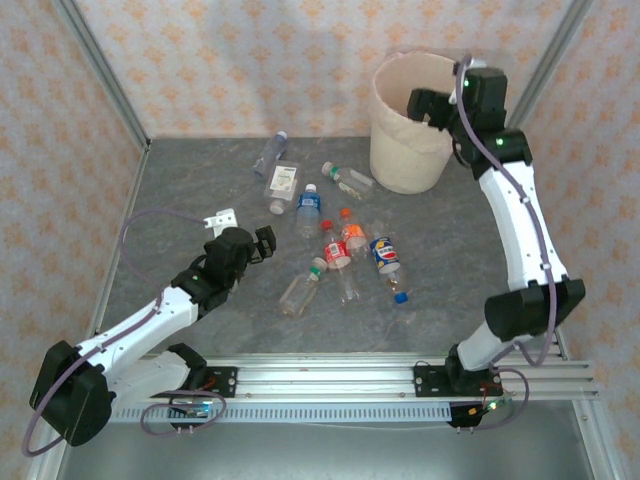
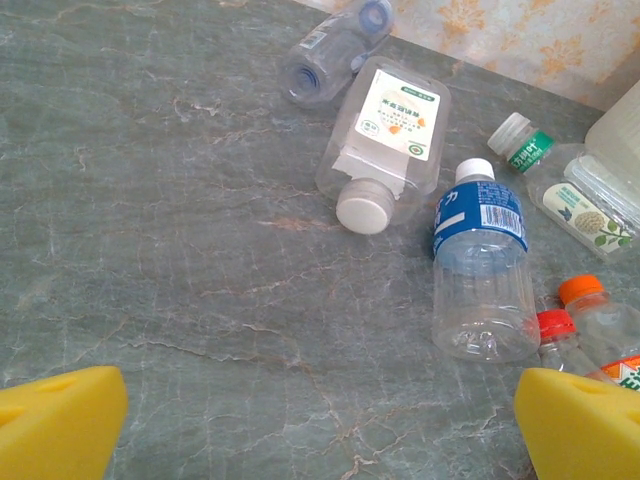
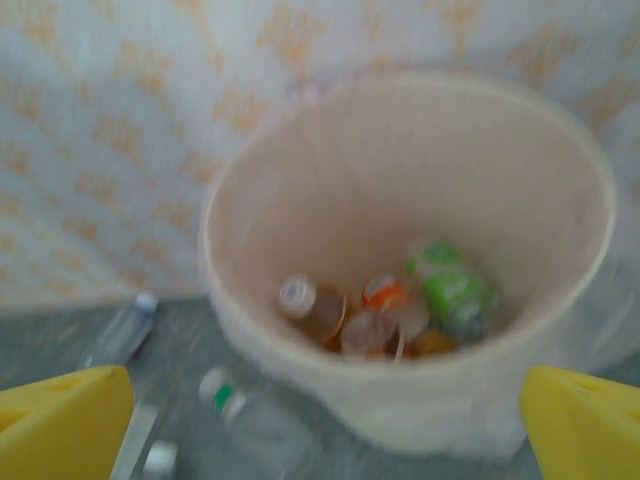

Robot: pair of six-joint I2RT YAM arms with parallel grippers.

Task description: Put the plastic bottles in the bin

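The left tool [image 2: 320, 430], apart and empty, faces clear plastic bottles [image 2: 480, 270] lying on the grey counter [image 1: 180, 200]. The right tool [image 3: 325, 420], apart, hangs above the round cream bin [image 1: 400, 165]. Bottles are probably light, slippery and crushable; grip mid-body.

The top external view looks down from behind the arm bases over the whole table [image 1: 200, 190]. The left wrist view skims low over the table's middle, facing its far edge. The right wrist view peers closely into the bin [image 3: 450, 180]; both wrist views share the green-banded bottle [image 2: 528, 150] beside it.

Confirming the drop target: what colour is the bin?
The bin is pale cream-pink; clearest in the top external view.
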